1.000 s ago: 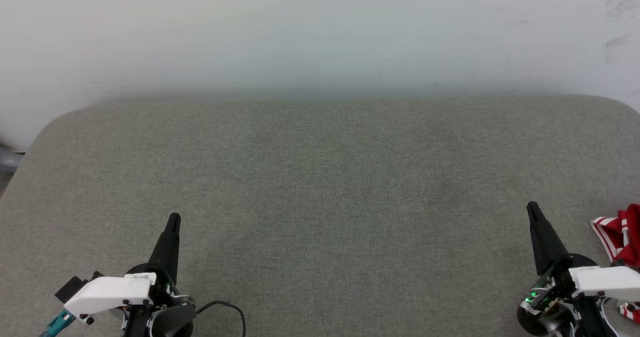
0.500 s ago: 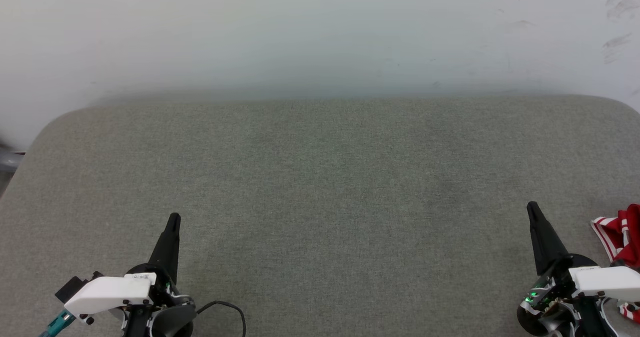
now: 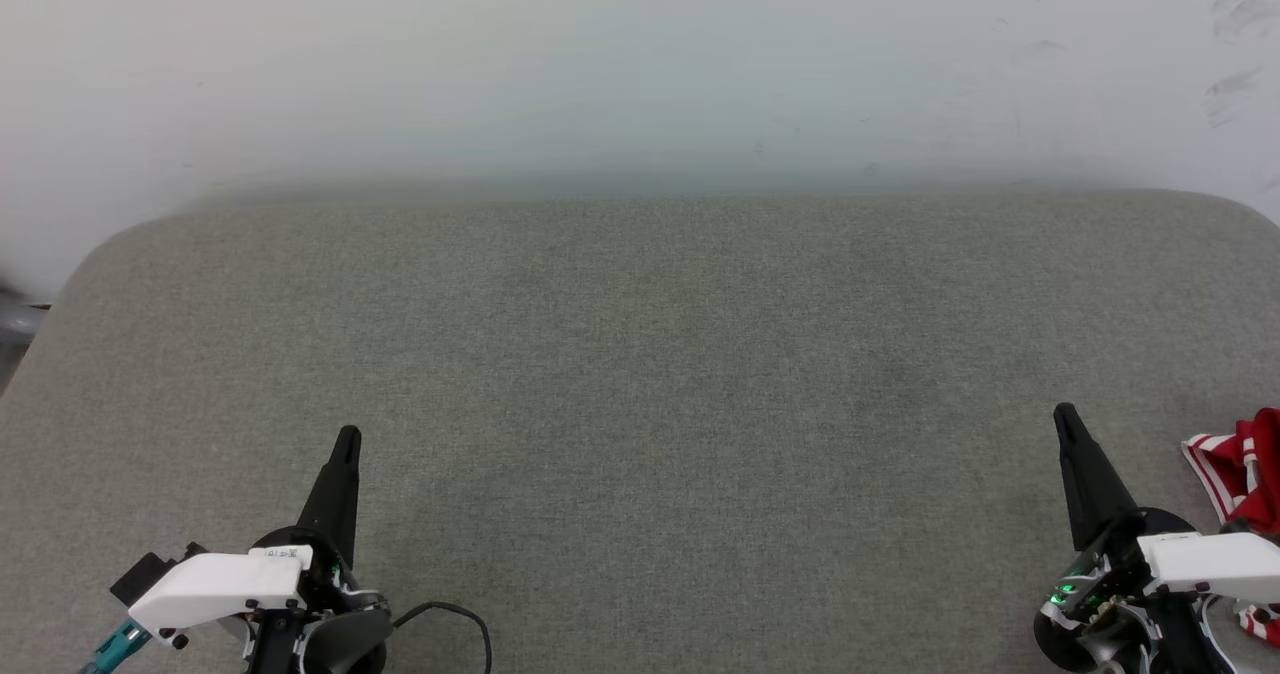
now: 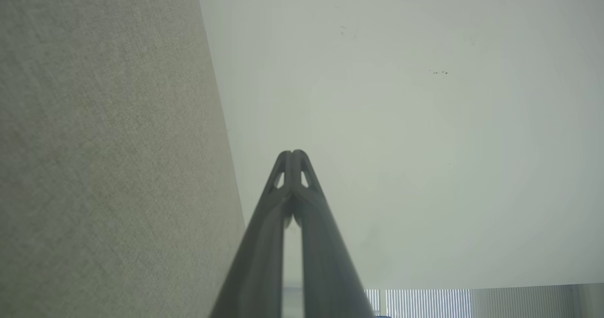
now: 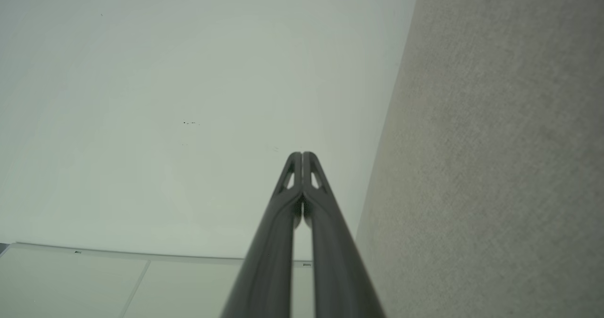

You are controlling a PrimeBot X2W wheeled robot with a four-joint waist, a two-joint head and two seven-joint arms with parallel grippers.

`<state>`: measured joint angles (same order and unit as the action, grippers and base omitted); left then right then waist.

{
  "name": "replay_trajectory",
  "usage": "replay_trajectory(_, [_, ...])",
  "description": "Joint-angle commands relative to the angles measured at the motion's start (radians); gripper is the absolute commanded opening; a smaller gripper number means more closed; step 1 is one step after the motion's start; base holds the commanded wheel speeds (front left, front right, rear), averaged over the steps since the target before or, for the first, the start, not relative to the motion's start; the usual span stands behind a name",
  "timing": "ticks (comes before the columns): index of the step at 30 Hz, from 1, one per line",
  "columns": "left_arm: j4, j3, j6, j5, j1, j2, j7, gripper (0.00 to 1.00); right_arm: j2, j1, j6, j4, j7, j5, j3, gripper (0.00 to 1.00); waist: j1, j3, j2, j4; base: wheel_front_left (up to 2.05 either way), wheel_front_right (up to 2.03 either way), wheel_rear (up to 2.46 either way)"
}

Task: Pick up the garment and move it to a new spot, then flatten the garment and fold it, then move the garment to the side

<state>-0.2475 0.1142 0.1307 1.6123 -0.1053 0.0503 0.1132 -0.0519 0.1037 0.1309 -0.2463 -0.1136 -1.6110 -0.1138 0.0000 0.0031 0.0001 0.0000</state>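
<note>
the garment, a bunched red heap at the padded surface's right edge, lies just right of the clenched, empty right gripper, far from the clenched left gripper.

Garment cut by head view's right edge, partly hidden behind white wrist housing. Grey object at left edge cut off, unidentifiable. Black cable runs off bottom edge. Wall specks too small to tell.
</note>
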Motion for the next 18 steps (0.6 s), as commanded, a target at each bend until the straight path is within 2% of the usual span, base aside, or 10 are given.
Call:
replay_trajectory(1, [0.004,0.003,0.002,0.001,-0.008,-0.001,0.005,0.0,0.003,0.012,0.0,-0.001,-0.001,-0.004,-0.001,0.0,0.0,0.0,-0.0001,0.0,0.0,0.0,0.0])
replay_trajectory(18, [0.004,0.003,0.002,0.001,-0.008,-0.001,0.005,0.0,0.003,0.012,0.0,-0.001,-0.001,-0.004,0.0,0.0,0.0,0.0,-0.0001,0.0,0.0,0.0,0.0])
